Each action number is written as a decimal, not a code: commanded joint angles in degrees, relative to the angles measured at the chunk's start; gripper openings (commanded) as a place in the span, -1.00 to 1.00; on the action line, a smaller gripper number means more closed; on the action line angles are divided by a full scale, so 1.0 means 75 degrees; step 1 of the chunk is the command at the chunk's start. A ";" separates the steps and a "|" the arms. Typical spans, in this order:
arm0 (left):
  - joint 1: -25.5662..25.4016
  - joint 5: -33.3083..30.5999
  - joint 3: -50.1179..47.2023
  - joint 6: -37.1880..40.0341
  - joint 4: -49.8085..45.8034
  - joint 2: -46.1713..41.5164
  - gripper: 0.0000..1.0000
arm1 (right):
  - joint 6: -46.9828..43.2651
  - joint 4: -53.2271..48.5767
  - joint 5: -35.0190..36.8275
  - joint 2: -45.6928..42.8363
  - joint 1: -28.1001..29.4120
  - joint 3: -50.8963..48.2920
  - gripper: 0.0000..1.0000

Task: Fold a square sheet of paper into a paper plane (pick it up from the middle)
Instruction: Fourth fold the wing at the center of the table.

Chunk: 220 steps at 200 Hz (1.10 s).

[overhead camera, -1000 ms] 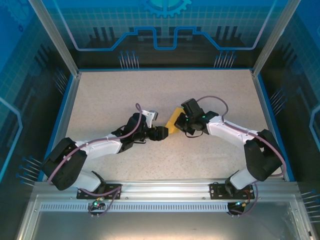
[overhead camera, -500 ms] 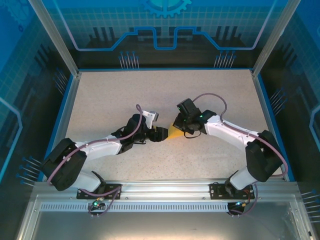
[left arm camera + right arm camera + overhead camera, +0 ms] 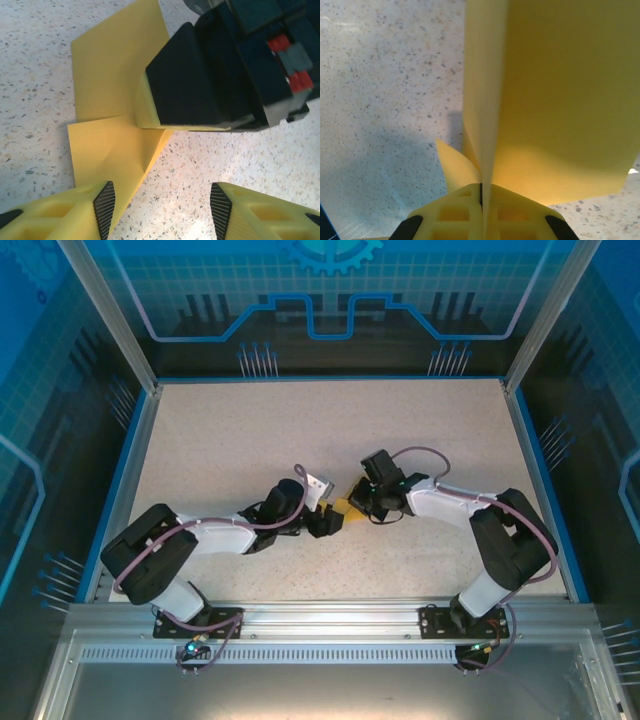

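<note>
The square sheet of paper is orange-yellow, creased and folded, and lies partly on the table between the two arms. My right gripper is shut on it, pinching an upright fold of the paper between its yellow fingers. In the left wrist view the paper spreads flat to the upper left, with the right gripper clamped on its edge. My left gripper stands open just short of it, with bare table between its pads. Its left fingertip overlaps the paper's lower corner.
The speckled beige table is ringed by a blue rim and clear enclosure walls. Both arms meet near the middle, the left arm stretched low and the right arm bent in from the right.
The left arm has pushed right toward the paper and its jaws have narrowed. The right gripper has carried the paper lower, toward the table.
</note>
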 commanded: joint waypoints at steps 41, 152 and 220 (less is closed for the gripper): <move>-0.0109 0.0070 -0.0325 0.1645 0.1259 0.0619 0.04 | 0.0687 0.0365 -0.0719 0.0102 -0.0336 -0.0284 -0.92; -0.0478 -0.0985 0.0381 0.2883 0.1375 0.1697 -0.14 | 0.0872 0.0427 -0.1027 0.0143 -0.0457 -0.0222 -0.90; -0.0538 -0.1169 0.0467 0.2981 0.1411 0.1928 -0.31 | 0.0975 0.0500 -0.1229 0.0201 -0.0520 -0.0262 -0.86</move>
